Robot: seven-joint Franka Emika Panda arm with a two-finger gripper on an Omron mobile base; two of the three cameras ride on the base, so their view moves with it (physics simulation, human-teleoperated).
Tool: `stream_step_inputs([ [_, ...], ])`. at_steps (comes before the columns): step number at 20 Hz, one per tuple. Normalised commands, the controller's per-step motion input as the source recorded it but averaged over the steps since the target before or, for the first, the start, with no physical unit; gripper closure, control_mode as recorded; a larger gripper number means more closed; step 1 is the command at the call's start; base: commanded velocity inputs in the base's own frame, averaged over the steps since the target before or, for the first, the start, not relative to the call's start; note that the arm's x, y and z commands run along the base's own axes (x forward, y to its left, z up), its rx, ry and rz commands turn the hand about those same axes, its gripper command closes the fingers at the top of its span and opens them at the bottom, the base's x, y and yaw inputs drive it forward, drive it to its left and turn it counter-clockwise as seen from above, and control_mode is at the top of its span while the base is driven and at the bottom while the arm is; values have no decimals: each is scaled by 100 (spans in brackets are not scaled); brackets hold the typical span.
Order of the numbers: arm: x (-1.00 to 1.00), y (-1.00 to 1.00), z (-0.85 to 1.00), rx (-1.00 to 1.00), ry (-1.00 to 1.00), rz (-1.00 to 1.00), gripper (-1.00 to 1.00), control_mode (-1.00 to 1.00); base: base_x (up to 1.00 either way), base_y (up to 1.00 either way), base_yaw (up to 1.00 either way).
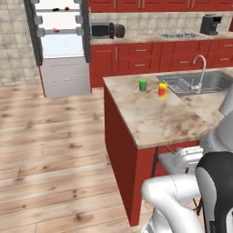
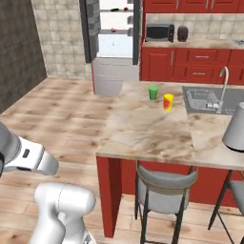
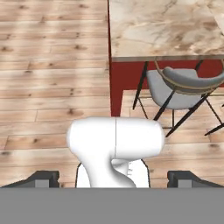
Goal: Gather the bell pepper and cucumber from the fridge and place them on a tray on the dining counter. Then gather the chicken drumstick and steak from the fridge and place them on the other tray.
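**Tool spread and empty, food on the fridge shelves**

You have the tool [image 3: 113,179] spread wide, its two dark tips far apart at the bottom of the hand view, pinching nothing. It looks down at wooden floor, the edge of the long beige marbled stone table [image 3: 175,30] and a grey-seated stool [image 3: 183,87] tucked under that edge.

The tall grey fridge [image 1: 59,45] stands open at the far wall, well apart from you. Small red items sit on its clear glass shelves [image 1: 57,31]; too small to tell which food is which.

On the table [image 1: 154,118] you see a green cup [image 1: 143,84] and a yellow cup [image 1: 162,89] near each other, just beside the inset steel sink [image 1: 200,84].
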Motion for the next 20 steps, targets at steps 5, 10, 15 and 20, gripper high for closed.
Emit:
stream_step_inputs([
  [5,0,0,0,0,0,0,-100,100,58,100,-8],
  [10,0,0,0,0,0,0,-100,100,90,95,-2],
  [15,0,0,0,0,0,0,-100,100,100,61,0],
  [20,0,0,0,0,0,0,-100,100,100,36,1],
])
